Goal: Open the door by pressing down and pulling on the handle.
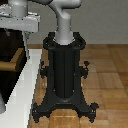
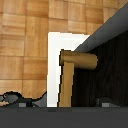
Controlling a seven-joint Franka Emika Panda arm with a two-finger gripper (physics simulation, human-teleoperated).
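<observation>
Tan handle [image 2: 71, 75] projects from dark door [image 2: 107, 70]; no writing.

- The floor [image 1: 107, 85] is wood parquet in square blocks of warm light and mid brown, the grain direction changing from block to block.
- In the wrist view the same parquet [image 2: 25, 30] shows tan tiles with thin dark seams.
- A plain pale grey-beige wall [image 1: 107, 20] runs behind, meeting the floor along a straight line.
- The light is even and soft, with faint shadows on the boards.
</observation>
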